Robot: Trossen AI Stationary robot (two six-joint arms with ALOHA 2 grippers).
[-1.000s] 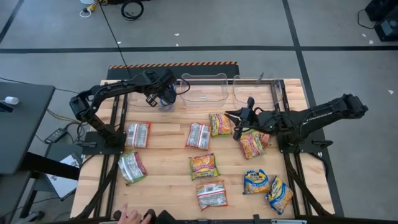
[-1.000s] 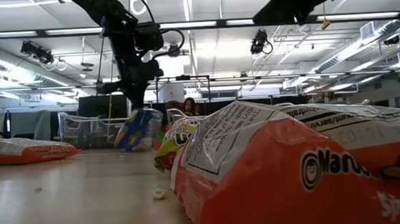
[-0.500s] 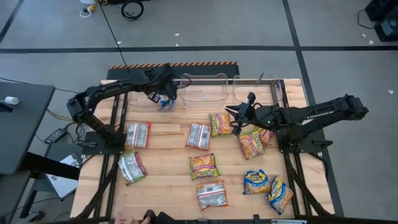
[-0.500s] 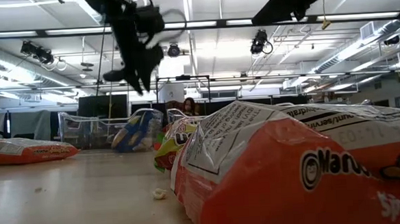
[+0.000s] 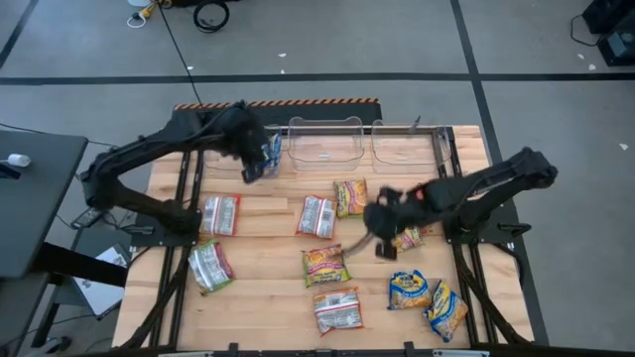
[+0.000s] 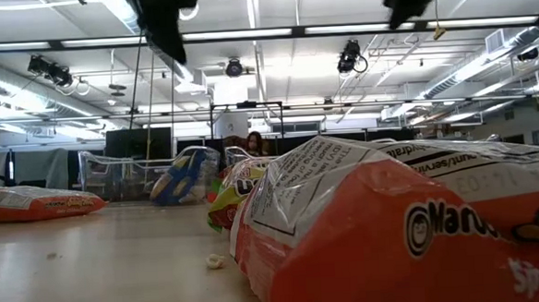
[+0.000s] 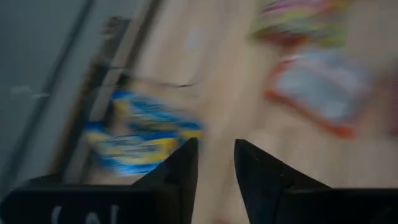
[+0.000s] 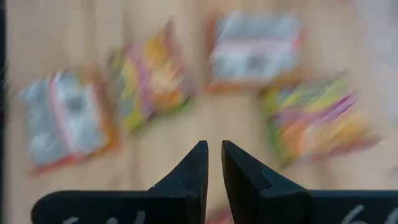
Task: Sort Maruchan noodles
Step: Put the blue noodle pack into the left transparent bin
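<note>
High view, my inventory of the slatted wooden table (image 5: 268, 288). Left gripper (image 5: 250, 164): over the far left of the table, beside a blue-yellow packet (image 5: 274, 150) that leans at the wall of the left-hand clear bin (image 5: 322, 141). In the left wrist view I see its two dark fingers (image 7: 180, 171) set a little apart with nothing between them, bare wood showing through the gap, and the blue-yellow packet lying clear of them by the table edge. Right gripper (image 5: 381, 230): mid-table, blurred, above the packets. In the right wrist view its fingers (image 8: 196, 165) stand almost together with only a thin slit, and I see nothing gripped.

Maruchan noodles, flat crinkly plastic rectangles, loose on the wood:
- two orange-red packets (image 5: 220, 214) at the left, one nearer the front;
- one orange-red packet mid-table (image 5: 317, 215) and another at the front (image 5: 338, 309);
- yellow-green and pink packets: one near the bins (image 5: 350, 196), one at centre (image 5: 324, 265), one half under the right arm (image 5: 406, 238);
- two blue-yellow packets at the front right (image 5: 429, 297), touching.

Second clear bin (image 5: 405, 144): far middle, rounded transparent plastic.

Low view: a puffed orange-red packet (image 6: 394, 228) with glossy creased film fills the foreground.
</note>
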